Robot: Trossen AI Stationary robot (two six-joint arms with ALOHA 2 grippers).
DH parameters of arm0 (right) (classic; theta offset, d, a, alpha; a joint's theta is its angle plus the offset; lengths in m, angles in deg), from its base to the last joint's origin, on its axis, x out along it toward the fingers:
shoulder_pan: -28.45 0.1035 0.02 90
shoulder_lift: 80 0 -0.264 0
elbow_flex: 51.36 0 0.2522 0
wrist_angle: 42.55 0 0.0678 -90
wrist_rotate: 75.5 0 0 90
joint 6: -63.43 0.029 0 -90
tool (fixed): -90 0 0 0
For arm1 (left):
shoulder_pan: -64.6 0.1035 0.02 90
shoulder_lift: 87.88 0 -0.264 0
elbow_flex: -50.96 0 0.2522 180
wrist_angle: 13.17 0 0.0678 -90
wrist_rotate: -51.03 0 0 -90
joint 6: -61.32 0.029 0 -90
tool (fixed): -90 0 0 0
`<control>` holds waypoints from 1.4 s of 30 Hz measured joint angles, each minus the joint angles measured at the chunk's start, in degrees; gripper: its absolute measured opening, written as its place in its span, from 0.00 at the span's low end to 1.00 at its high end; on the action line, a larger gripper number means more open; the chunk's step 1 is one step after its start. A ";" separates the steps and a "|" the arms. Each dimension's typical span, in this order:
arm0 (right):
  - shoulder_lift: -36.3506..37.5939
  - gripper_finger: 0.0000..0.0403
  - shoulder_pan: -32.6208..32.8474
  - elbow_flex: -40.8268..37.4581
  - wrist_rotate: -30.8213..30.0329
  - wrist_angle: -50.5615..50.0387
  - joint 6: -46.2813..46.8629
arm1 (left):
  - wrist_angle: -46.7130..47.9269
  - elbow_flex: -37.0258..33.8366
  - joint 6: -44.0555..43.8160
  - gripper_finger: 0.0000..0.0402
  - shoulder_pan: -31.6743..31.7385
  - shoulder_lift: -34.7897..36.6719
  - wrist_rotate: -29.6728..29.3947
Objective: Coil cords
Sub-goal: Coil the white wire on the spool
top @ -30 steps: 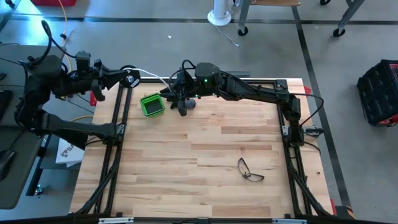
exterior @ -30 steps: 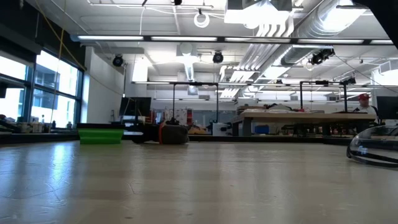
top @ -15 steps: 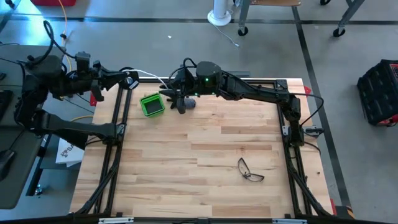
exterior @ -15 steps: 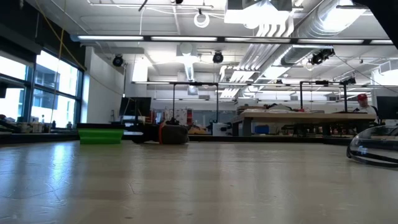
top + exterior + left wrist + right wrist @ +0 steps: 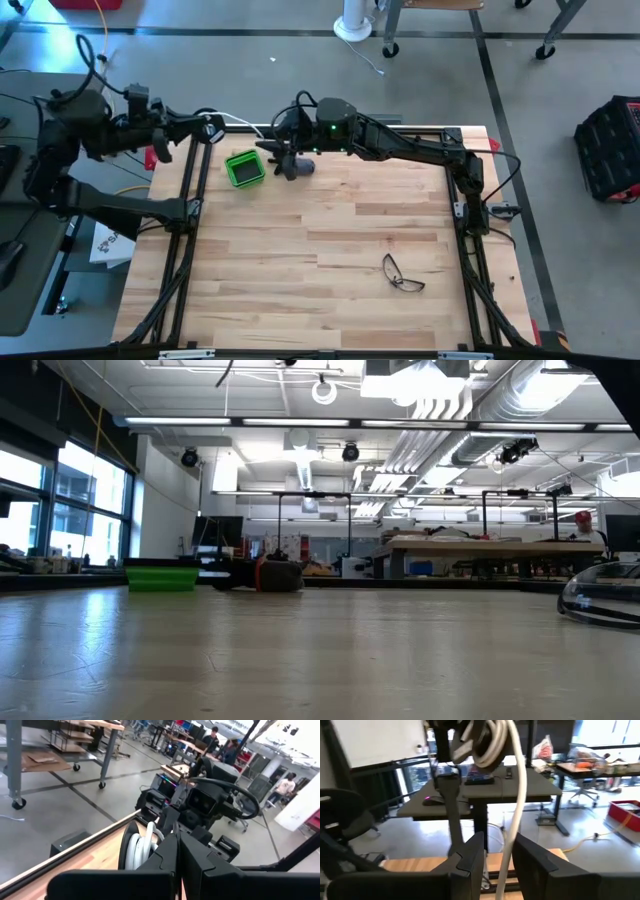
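White cord [image 5: 512, 827] runs between parted right gripper [image 5: 498, 851] fingers; left gripper [image 5: 176, 851] clamped on reel [image 5: 136, 846].

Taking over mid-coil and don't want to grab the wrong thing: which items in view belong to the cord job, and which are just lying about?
Job:
- thin white flexible cord, part wound on the small round black reel
- left claw, shut on the reel
- right claw, fingers either side of the cord

Lying about:
- square green plastic tray
- clear safety glasses
- yellow cable on the floor
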 joint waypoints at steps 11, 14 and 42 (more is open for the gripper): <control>0.00 0.23 0.00 0.00 -2.87 0.37 -1.05 | 0.09 0.00 -1.55 0.00 0.00 -0.27 0.58; 0.00 0.23 0.00 0.00 -2.87 0.39 -1.05 | -0.31 0.00 -1.55 0.00 0.02 -0.62 0.64; 0.40 0.23 0.09 0.15 -0.94 3.58 -1.00 | -4.66 0.00 -2.05 0.00 0.00 -0.35 2.05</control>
